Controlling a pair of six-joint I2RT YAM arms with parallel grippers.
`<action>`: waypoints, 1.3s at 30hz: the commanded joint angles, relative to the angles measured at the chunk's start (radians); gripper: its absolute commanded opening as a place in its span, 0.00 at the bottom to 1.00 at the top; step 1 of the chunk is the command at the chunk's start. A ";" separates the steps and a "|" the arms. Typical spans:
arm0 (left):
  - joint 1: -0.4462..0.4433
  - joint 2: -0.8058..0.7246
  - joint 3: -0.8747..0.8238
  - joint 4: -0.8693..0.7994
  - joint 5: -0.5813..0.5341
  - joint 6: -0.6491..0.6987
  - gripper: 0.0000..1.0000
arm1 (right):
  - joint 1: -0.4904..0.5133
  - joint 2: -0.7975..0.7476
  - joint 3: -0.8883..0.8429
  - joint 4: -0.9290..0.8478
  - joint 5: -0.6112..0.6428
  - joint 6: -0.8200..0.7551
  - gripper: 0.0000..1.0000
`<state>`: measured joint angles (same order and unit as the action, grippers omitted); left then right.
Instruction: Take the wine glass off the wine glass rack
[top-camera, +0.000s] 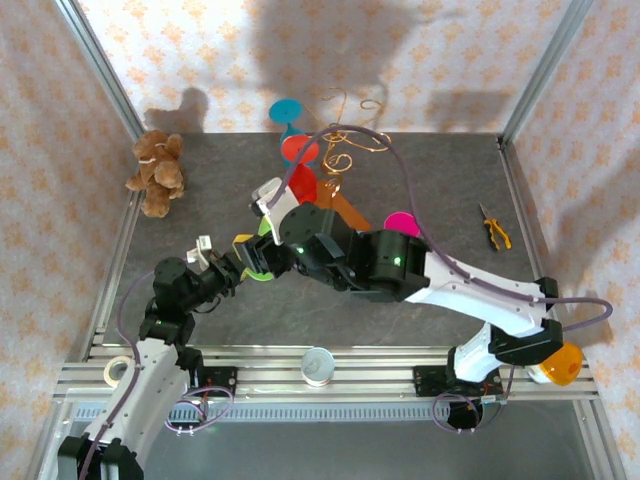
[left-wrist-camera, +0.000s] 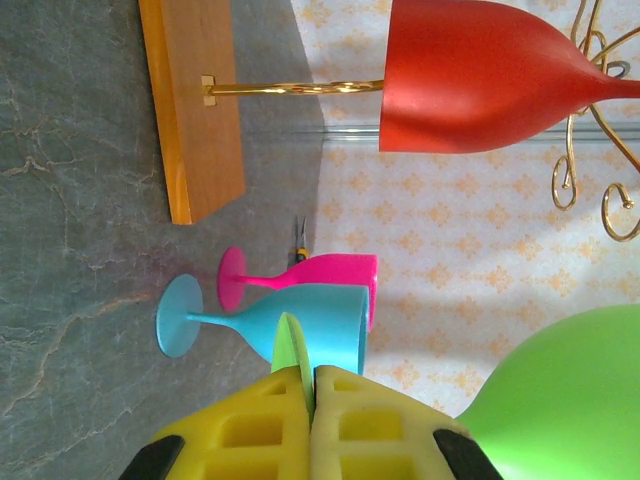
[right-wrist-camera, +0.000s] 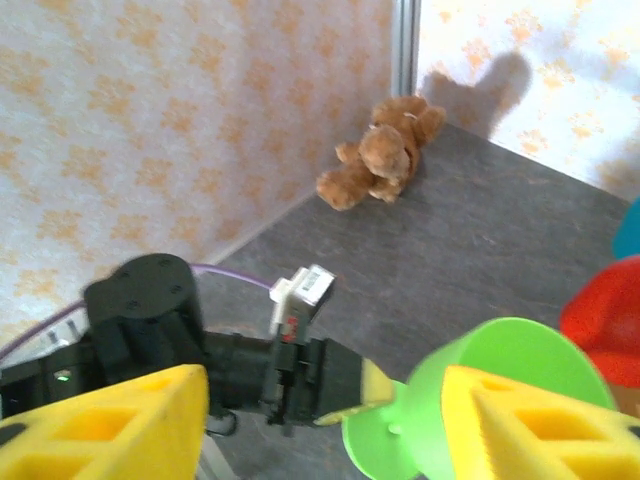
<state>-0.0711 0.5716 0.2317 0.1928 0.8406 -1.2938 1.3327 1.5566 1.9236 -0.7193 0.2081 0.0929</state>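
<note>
Rack (left-wrist-camera: 195, 110): gold wire, brown wooden base.

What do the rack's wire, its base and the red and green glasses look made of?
Wire: thin gold-toned metal, shiny, bent into curls. Base: likely wood, orange-brown with faint grain, smooth. Red glass: opaque, matte, evenly coloured, so probably plastic rather than real glass. Green glass: same look.

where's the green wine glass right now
The lime green plastic wine glass is held mid-table in the top view, left of the gold wire rack, its foot pinched by the left gripper, the open right gripper close by.
</note>
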 joint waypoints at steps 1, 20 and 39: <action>0.004 -0.019 -0.020 0.063 0.014 0.034 0.00 | -0.055 0.047 0.064 -0.170 -0.065 0.039 0.68; 0.004 -0.055 -0.057 0.134 0.002 0.004 0.00 | -0.165 0.134 0.040 -0.177 -0.214 0.033 0.54; 0.004 -0.060 -0.031 0.087 -0.008 0.002 0.00 | -0.164 0.199 0.075 -0.221 -0.275 0.013 0.00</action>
<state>-0.0700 0.5247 0.1783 0.2726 0.8238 -1.2816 1.1725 1.7576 1.9820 -0.9123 -0.0948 0.1310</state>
